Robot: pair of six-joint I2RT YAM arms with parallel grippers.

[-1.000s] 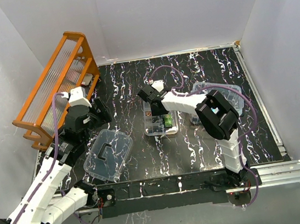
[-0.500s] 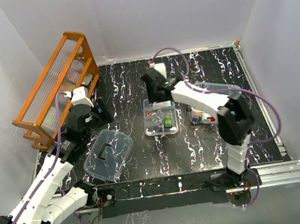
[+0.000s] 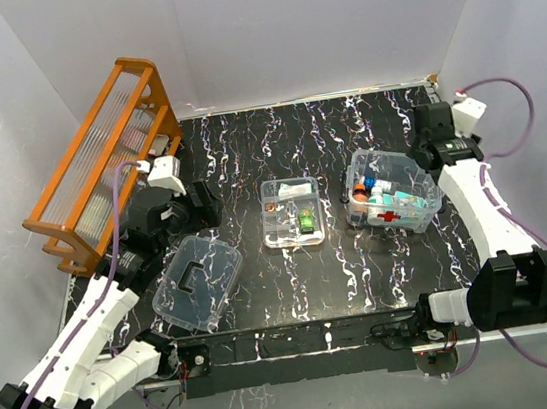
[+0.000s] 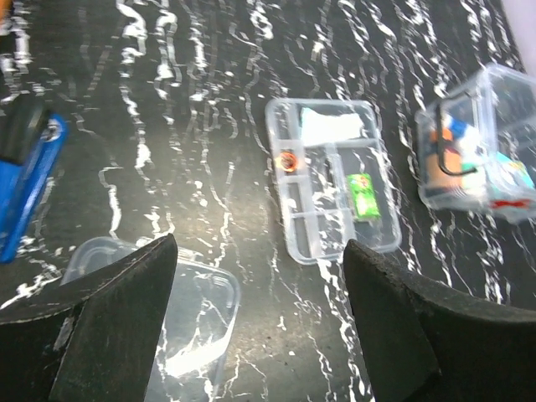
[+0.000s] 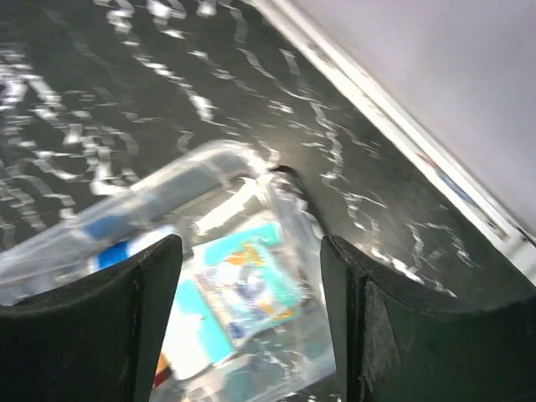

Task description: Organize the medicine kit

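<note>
The medicine kit lies in three parts on the black marbled table. Its clear box (image 3: 393,192) (image 4: 477,138) (image 5: 209,251) holds small bottles and a teal packet (image 5: 243,285). The compartmented tray (image 3: 292,212) (image 4: 335,188) lies in the middle, with a green item and an orange one inside. The clear lid (image 3: 198,280) (image 4: 167,322) with its dark handle rests at the front left. My left gripper (image 3: 203,202) (image 4: 260,251) hovers open behind the lid, holding nothing. My right gripper (image 3: 427,147) (image 5: 251,247) is open above the box's back right corner, also holding nothing.
An orange wooden rack (image 3: 97,162) with ribbed clear panels stands along the left edge. A blue and black object (image 4: 29,172) lies near it. White walls enclose the table, and a metal rail (image 3: 472,178) runs along its right side.
My right arm has swung from over the tray out to the far right, beside the box, and its jaws have opened wider. My left gripper has shifted slightly right.
</note>
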